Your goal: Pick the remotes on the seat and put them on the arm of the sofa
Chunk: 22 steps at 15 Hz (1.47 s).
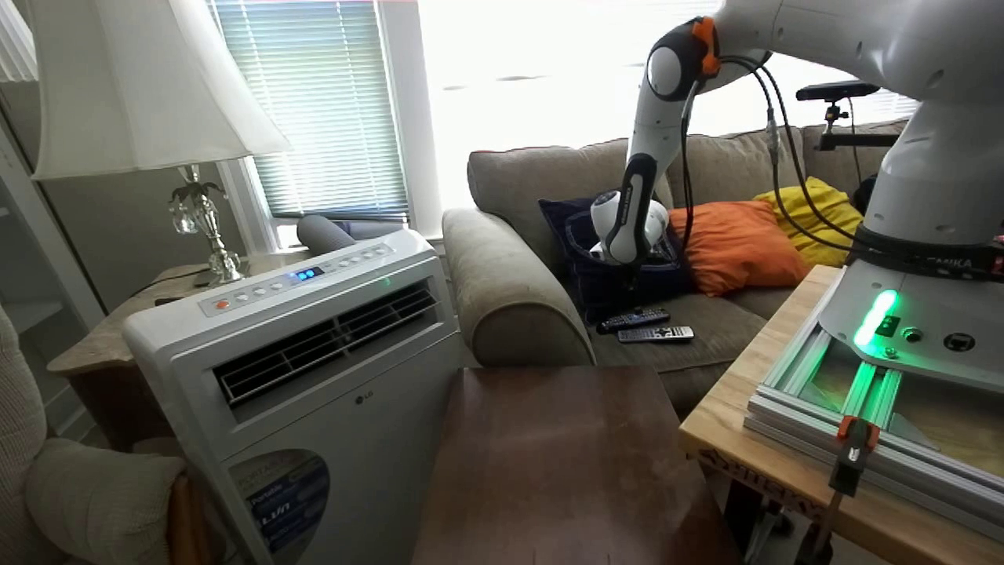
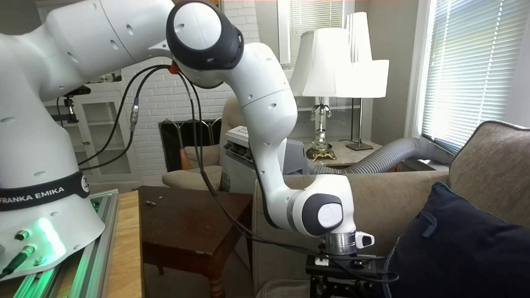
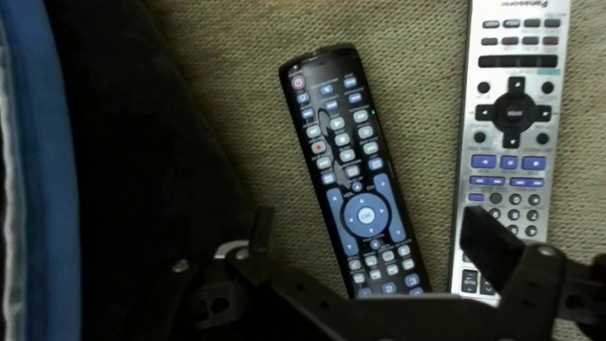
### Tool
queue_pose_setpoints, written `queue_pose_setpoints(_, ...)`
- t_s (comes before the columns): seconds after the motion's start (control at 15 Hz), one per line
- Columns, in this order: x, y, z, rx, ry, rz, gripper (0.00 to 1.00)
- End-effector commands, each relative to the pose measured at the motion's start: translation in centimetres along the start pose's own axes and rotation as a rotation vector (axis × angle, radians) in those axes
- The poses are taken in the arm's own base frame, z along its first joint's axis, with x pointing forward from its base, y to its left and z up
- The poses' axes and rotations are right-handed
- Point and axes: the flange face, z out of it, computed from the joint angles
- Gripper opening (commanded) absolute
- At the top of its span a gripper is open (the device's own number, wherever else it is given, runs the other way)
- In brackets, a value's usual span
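Black and silver here: my tool (image 3: 375,237) spread wide above the seat (image 3: 421,94)

Coarse grey-beige weave in my wrist view, and I count two slim, flat shapes lying on it! The black remote (image 3: 354,175) is glossy plastic, catching a streak of light, its keys pale blue and grey. Just beside it, apart, lies the silver remote (image 3: 510,147), straight-edged, with purple and black keys. My two fingers (image 3: 490,244), hard and black, stand well apart; the black remote shows in the gap between them, and one finger covers part of the silver one. Whether either touches, I can't judge.

Over to an exterior view: both remotes rest on the seat in front of the navy pillow (image 1: 572,243), and near them stands the arm of the sofa (image 1: 510,275), thick, padded, round-topped. Farther along, one orange pillow (image 1: 733,247) and one creased yellow cloth (image 1: 835,200). The Panasonic lettering reads only at my wrist; in an exterior view a hose (image 2: 381,155) shows its grey ribs, and a polished metal collar (image 2: 339,244) sits above my tool.
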Motion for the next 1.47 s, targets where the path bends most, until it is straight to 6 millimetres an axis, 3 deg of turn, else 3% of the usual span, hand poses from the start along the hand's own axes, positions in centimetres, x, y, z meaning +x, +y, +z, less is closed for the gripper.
queue_pose_setpoints(0.0,1.2,0.2,2.2,-0.039,0.025,-0.060,1.00)
queue_pose_setpoints(0.73,2.4,-0.1,4.7,-0.049,0.027,-0.087,1.00)
queue_pose_setpoints(0.8,2.5,-0.1,4.8,-0.050,0.028,-0.088,0.75)
queue_pose_setpoints(0.87,2.5,-0.1,5.0,-0.049,0.026,-0.087,0.74)
queue_pose_setpoints(1.27,2.3,0.4,4.7,-0.039,0.010,-0.065,0.31)
queue_pose_setpoints(1.4,1.3,0.8,3.0,-0.017,-0.015,-0.063,0.30)
